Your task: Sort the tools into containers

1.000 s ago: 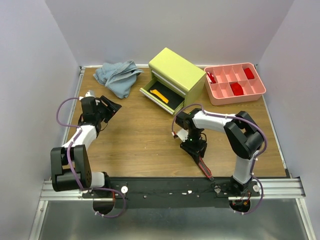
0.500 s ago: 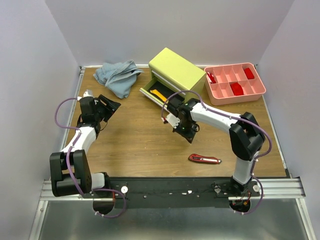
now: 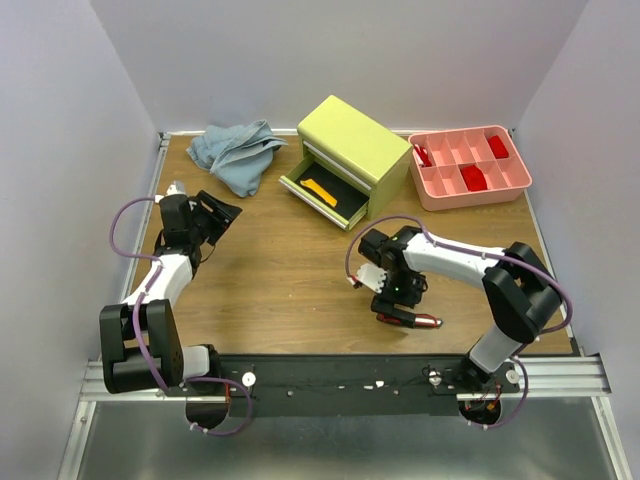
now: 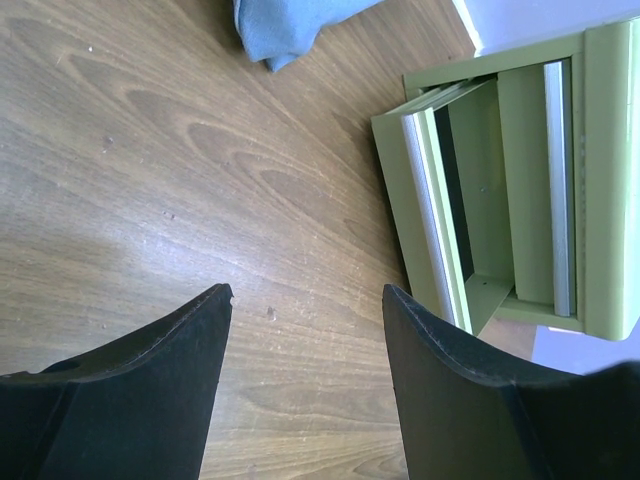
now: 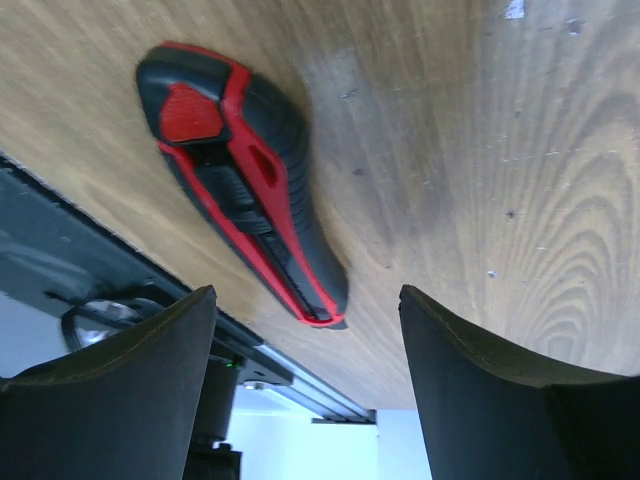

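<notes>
Wooden tabletop, lilac walls; left pincer and right pincer both gape open.

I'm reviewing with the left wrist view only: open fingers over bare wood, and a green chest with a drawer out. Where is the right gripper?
Observer: The right gripper hovers with its jaws open, near the front edge of the table, just above the red-black utility knife.
Operator: Is it held?
Observer: No, it lies flat on the wood, not gripped.
Operator: Is there anything in that drawer?
Observer: A yellow utility knife lies in the open drawer.
</notes>
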